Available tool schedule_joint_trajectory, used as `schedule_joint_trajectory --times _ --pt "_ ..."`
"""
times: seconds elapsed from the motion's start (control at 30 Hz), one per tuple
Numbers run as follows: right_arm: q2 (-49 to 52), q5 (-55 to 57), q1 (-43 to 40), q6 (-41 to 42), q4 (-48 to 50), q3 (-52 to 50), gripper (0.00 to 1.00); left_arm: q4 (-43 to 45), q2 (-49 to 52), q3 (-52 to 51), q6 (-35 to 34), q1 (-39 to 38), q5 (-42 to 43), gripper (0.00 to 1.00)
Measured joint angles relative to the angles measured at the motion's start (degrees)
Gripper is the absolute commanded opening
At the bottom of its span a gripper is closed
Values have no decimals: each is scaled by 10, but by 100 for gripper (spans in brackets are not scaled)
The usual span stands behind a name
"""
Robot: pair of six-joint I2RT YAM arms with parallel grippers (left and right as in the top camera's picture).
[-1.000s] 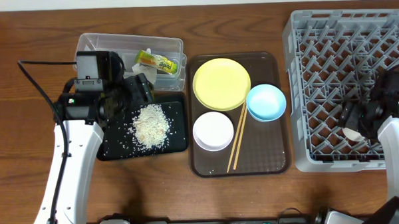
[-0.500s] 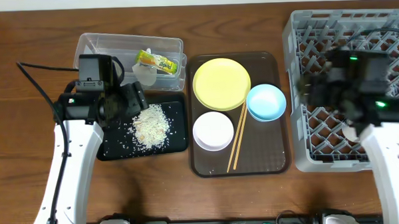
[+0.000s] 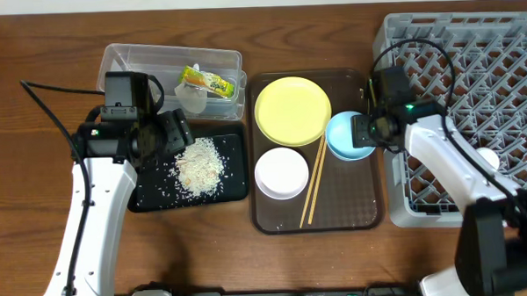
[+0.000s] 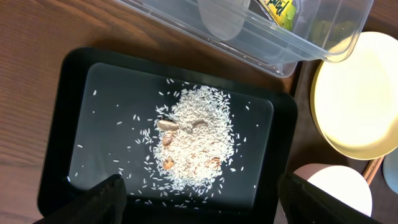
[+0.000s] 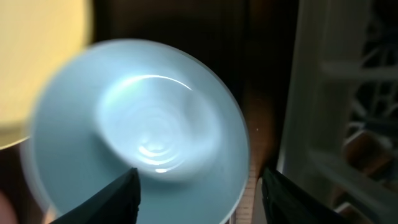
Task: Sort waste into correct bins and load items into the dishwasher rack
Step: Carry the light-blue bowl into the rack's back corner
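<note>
Above the light blue bowl (image 5: 143, 124), the right gripper (image 5: 198, 199) has its jaws about half open and closing, gripping nothing. The bowl sits on the brown serving tray (image 3: 345, 207), just beside the dishwasher rack (image 3: 471, 62). The left gripper (image 4: 199, 208) jaws are wide, over rice crumbs (image 4: 196, 146) piled in the black tray (image 4: 74, 93).

The left arm (image 3: 97, 202) extends up from the near edge of the counter and bends inward at the wrist, its left gripper (image 3: 173, 132) pointing down with fingers (image 4: 102, 200) spread wide. The right arm (image 3: 449, 163) reaches leftward, its right gripper (image 3: 367, 129) lowered with fingers (image 5: 115, 196) half parted.
</note>
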Motion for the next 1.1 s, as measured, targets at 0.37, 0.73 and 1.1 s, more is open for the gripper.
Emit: schedule_joint_trajectory --times 0.37,0.73,1.1 --pt "44 15 2 54 2 -1 1 0 0 0 0 0 -1 80" --pt "-102 104 -7 47 28 1 1 0 0 0 0 0 -1 80" --pt "-185 330 -21 -127 302 15 1 1 0 0 0 0 -1 80"
